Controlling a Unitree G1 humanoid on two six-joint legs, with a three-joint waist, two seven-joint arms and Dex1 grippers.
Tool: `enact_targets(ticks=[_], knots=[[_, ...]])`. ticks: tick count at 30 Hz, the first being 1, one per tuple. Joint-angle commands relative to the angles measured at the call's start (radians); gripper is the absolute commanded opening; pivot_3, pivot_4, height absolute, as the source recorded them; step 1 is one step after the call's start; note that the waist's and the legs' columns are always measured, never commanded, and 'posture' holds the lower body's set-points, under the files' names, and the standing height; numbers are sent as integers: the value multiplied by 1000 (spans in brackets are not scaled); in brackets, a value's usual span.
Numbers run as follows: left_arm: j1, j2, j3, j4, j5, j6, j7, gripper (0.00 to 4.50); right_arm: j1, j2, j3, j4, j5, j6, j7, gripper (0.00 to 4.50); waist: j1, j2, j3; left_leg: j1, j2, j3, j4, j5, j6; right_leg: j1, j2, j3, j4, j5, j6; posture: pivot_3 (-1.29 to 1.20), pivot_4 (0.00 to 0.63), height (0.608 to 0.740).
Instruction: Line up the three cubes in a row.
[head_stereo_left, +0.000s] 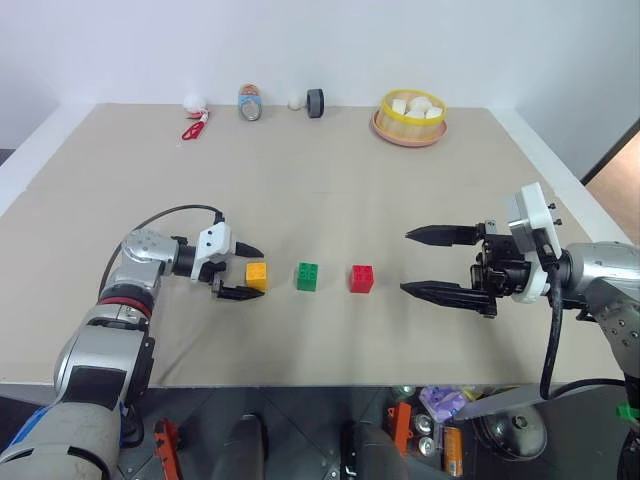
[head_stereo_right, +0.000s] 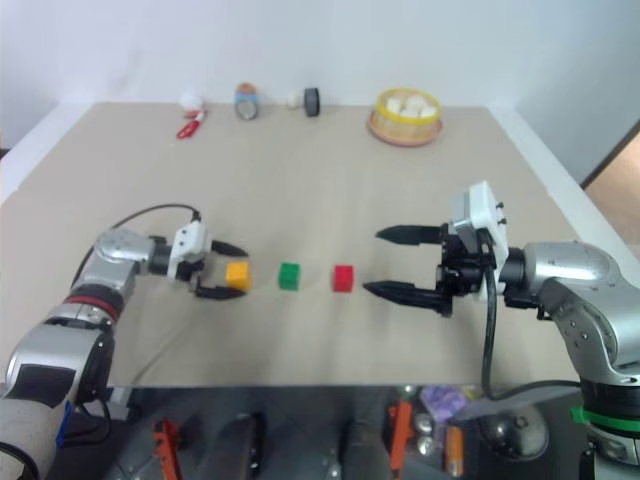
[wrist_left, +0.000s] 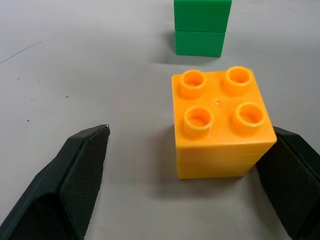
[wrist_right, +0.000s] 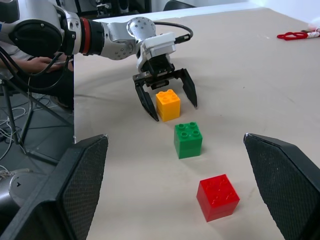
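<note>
Seeing three cubes in a row, orange cube (head_stereo_left: 257, 275), green cube (head_stereo_left: 307, 276), red cube (head_stereo_left: 362, 278); basket (head_stereo_left: 410, 131) at one o'clock; left gripper (head_stereo_left: 240, 272) spread around orange, right gripper (head_stereo_left: 420, 262) spread, empty.

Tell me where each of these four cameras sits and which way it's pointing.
Left eye and right eye views: on the head, looking forward and down over the table; both arms show.
Left wrist view: on the left wrist, looking along the open left gripper at the orange cube, green cube beyond.
Right wrist view: on the right wrist, facing the red cube between the open right gripper.
Shared: both wrist views show the orange and green cubes.
</note>
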Motion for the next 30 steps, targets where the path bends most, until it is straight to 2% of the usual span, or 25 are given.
enact_targets(ticks=[1, 9, 12, 15, 17, 19, 20, 25, 28, 30], knots=[[17, 51, 20, -19, -11, 15, -48, 4480, -35, -2, 1, 10, -4, -14, 12, 4500, -2, 0, 0, 0, 0, 0, 0, 0, 0, 0, 0, 0, 0, 0, 0, 0, 150, 740], [78, 193, -3, -131, -91, 155, -101, 4480, -88, 16, 39, 56, -23, -32, 36, 4500, -7, 0, 0, 0, 1, 1, -1, 0, 0, -2, 0, 0, 0, 1, -1, 0, 150, 740], [119, 266, 26, -195, -130, 213, -101, 4480, -117, 23, 56, 85, -40, -43, 48, 4500, -5, 0, 0, 0, 1, 1, 0, 0, 0, -2, 0, 0, 0, 1, -1, 0, 150, 740], [170, 307, 107, -270, -175, 271, -38, 4480, -133, 28, 64, 117, -66, -66, 51, 4500, -4, 0, 0, 0, 1, 1, 0, 0, -1, -2, 0, 0, 0, 1, -1, 0, 150, 740], [221, 303, 164, -351, -198, 309, 88, 4480, -137, 35, 54, 148, -91, -89, 35, 4500, -1, 0, 0, 0, 1, 1, -1, 0, -1, -2, 0, 0, 0, 1, -1, 0, 150, 740], [288, 271, 235, -455, -208, 307, 283, 4480, -144, 42, 35, 188, -114, -110, 8, 4500, 0, 0, 0, 0, 1, 1, -1, 0, -1, -2, 0, 0, 0, 1, -1, 0, 150, 740], [322, 246, 274, -510, -212, 350, 407, 4480, -147, 49, 20, 214, -129, -124, -15, 4500, 0, 0, 0, 0, 1, 1, -1, 0, -1, -2, 0, 0, 0, 1, -1, 0, 150, 740], [532, 62, 465, -888, -377, 641, 805, 4480, -130, 133, -54, 254, -149, -133, -200, 4500, -1, 0, 0, 1, 1, 3, 0, 0, 0, -2, 0, 2, 0, 2, 0, 0, 150, 740], [662, -54, 503, -1131, -399, 753, 1022, 4480, -73, 197, -79, 200, -134, -110, -295, 4500, -4, -1, 0, 3, 1, 3, -2, -1, -1, -1, 1, 4, 0, 3, 1, 0, 150, 740], [765, -150, 500, -1309, -407, 841, 1168, 4480, 10, 278, -79, 125, -127, -95, -388, 4500, -2, -1, -1, 2, 2, 2, -2, 0, -1, -1, 2, 4, 0, 3, 1, 0, 150, 740]])
